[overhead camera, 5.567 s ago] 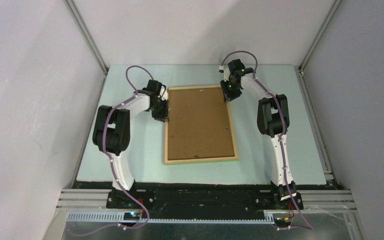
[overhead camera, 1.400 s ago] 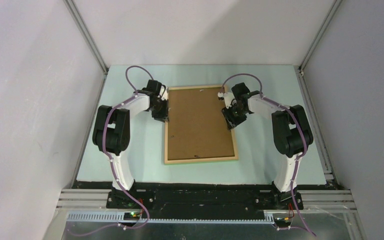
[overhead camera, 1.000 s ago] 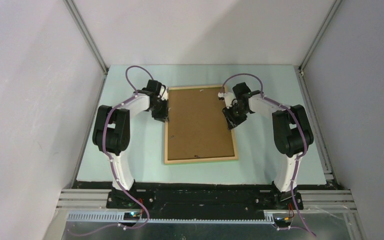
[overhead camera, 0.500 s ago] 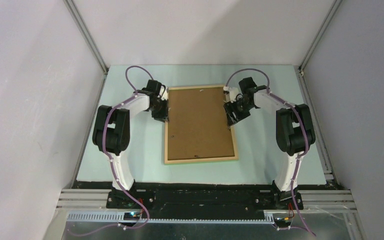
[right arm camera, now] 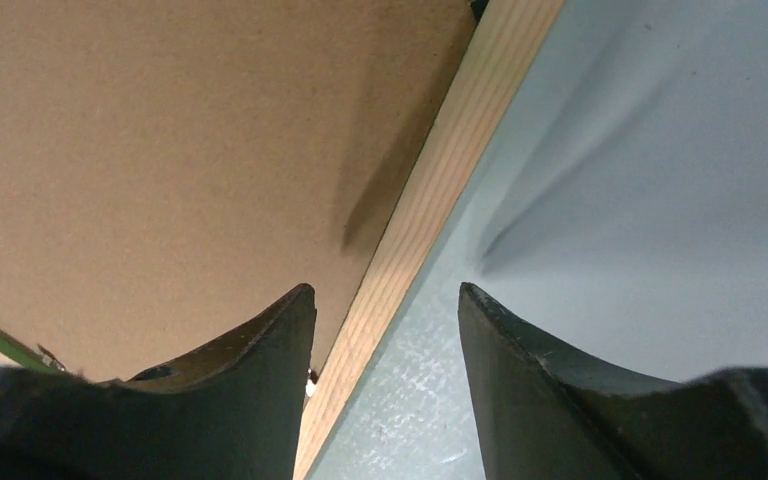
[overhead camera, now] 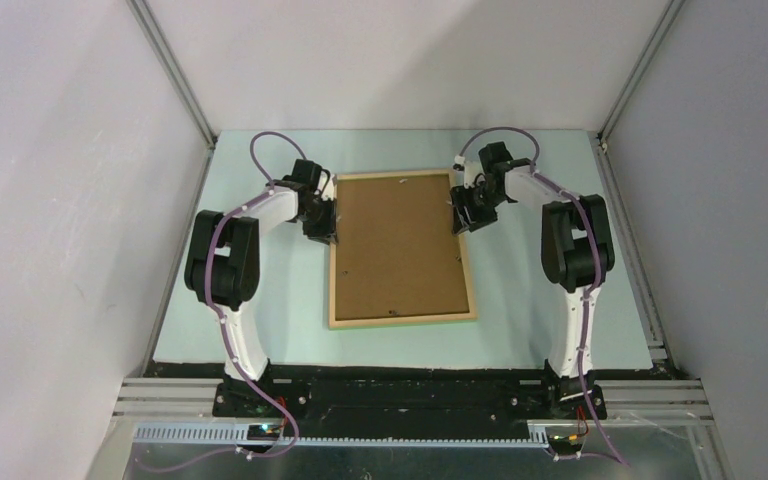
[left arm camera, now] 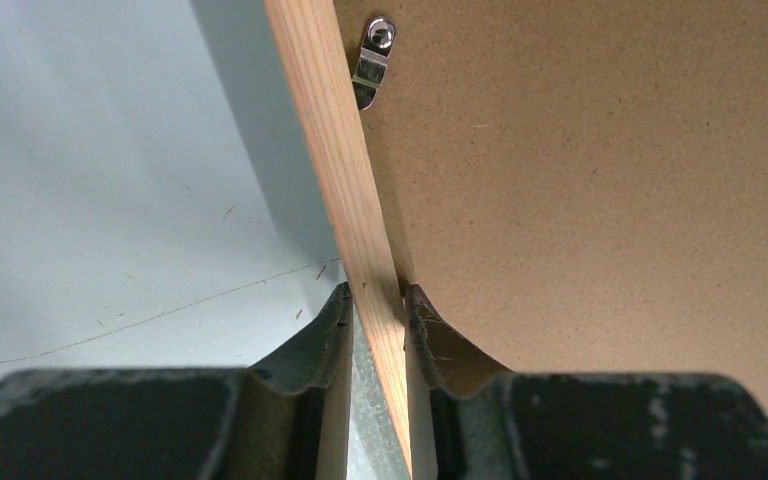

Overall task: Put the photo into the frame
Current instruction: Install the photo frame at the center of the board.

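The frame lies face down on the table, its light wood back rails up. The photo sits inside it, and only its plain brown board back shows. My left gripper is shut on the frame's left rail, one finger on the table side and one on the board. My right gripper is open and straddles the right rail near its middle. Its left finger is over the board and its right finger is over the table.
A small metal turn clip on the left rail overlaps the board. More clips show along the near rail. Pale green table surrounds the frame. Grey walls and metal posts close in the back and both sides.
My right gripper has moved from the middle of the right rail toward its far end. The left arm, frame and photo have not moved.
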Controlling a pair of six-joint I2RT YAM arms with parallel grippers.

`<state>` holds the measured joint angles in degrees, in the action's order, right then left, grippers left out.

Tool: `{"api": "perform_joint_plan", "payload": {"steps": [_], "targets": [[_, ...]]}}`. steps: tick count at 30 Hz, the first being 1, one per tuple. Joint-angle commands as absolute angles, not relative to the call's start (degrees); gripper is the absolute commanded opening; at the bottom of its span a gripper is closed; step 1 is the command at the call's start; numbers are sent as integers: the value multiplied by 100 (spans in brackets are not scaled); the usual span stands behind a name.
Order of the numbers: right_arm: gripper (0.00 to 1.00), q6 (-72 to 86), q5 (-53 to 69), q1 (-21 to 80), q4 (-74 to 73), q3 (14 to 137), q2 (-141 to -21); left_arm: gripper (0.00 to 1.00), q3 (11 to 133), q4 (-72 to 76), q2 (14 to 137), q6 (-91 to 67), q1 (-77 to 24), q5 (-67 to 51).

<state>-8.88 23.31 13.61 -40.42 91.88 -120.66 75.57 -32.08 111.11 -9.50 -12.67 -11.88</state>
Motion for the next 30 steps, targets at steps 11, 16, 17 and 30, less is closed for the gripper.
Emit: {"api": "perform_joint_plan", "payload": {"steps": [11,16,17,30], "targets": [[27,-408,1479,1608,-3769,9269,-12213,0,7521,-3123,11248,-743,-1311,-1774],[11,-322,1430,1503,-3656,8953,-11948,6,7519,-3127,11208,-707,-1313,-2154],[8,-322,1399,1485,-3634,8819,-11902,8,7531,-3124,11202,-705,-1317,-2211],[0,-365,1184,1225,-3357,7802,-11132,60,7383,-3127,11005,-295,-1567,-2848]]}}
